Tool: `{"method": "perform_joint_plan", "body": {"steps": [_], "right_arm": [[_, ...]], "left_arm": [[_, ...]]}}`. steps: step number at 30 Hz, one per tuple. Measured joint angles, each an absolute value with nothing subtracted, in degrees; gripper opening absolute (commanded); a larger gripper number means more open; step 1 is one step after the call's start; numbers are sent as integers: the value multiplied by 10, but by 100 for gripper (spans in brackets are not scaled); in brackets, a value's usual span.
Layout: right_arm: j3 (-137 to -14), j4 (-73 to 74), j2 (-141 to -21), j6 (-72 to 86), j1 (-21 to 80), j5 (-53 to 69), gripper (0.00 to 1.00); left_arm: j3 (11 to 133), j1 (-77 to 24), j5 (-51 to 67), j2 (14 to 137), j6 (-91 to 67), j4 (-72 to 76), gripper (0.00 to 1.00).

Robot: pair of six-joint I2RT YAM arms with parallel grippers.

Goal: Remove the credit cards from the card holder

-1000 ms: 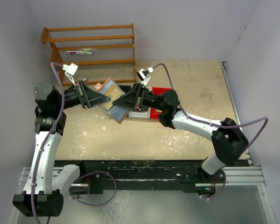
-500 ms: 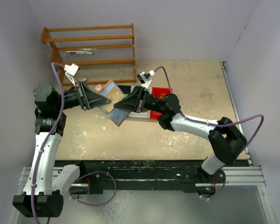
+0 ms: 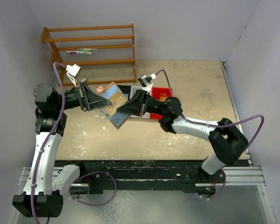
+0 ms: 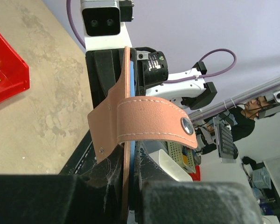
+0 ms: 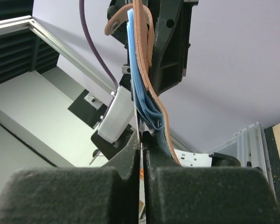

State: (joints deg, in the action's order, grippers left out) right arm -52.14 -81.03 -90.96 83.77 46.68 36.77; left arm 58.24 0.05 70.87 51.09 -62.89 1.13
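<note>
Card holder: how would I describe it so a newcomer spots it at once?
Start at the wooden rack at the back left; just in front of it the left claw and right claw meet. The card holder is the folding wallet gripped between them. Unlike the red bin beside it, it is pinkish-brown with light blue lining.

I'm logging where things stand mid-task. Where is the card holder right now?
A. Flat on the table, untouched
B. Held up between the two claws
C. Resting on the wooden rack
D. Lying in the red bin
B: the left claw is clamped on one edge of the card holder, while the right claw pinches a thin edge at its blue lining from the opposite side.
</note>
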Motion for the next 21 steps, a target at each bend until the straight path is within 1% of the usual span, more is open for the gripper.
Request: {"method": "perform_joint_plan", "body": {"steps": [6, 11, 14, 16, 18, 20, 21], "right_arm": [[-474, -808, -880, 844, 457, 399, 0], [-386, -790, -828, 853, 406, 435, 0], [-355, -770, -799, 854, 375, 453, 0], [-345, -733, -775, 847, 349, 472, 0], [-345, -658, -748, 811, 313, 495, 0], [-360, -531, -720, 739, 267, 505, 0], [-382, -441, -709, 689, 243, 502, 0]], "left_arm": [[583, -1, 716, 512, -609, -10, 8], [595, 0, 712, 517, -585, -27, 8], [607, 0, 708, 518, -560, -48, 7], [625, 0, 703, 522, -526, -76, 7], [648, 0, 696, 527, -480, -113, 6], [673, 0, 686, 532, -422, -157, 4], [684, 0, 679, 533, -392, -180, 3]]}}
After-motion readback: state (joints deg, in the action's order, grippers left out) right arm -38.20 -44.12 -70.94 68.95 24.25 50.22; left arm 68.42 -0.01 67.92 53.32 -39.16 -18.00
